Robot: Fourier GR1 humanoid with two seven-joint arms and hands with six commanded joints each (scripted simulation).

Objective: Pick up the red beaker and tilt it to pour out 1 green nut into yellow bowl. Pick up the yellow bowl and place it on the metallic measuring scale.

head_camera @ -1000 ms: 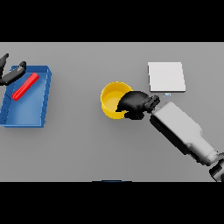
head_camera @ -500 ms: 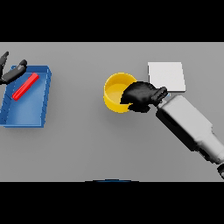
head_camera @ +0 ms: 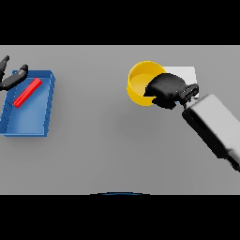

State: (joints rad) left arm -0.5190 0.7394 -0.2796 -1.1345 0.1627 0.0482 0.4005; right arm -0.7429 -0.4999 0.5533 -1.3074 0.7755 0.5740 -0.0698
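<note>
On the grey table [head_camera: 103,140], the red beaker [head_camera: 27,92] lies diagonally in the blue tray [head_camera: 40,125].

A yellow bowl [head_camera: 140,84], a red beaker [head_camera: 27,92] lying in a blue tray [head_camera: 26,124], a pale grey scale [head_camera: 187,73], black hands [head_camera: 167,89], all on a plain grey table [head_camera: 108,140].

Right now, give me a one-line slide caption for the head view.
Right hand grips the yellow bowl beside the metallic scale; the red beaker lies in the blue tray by the left hand.
</note>
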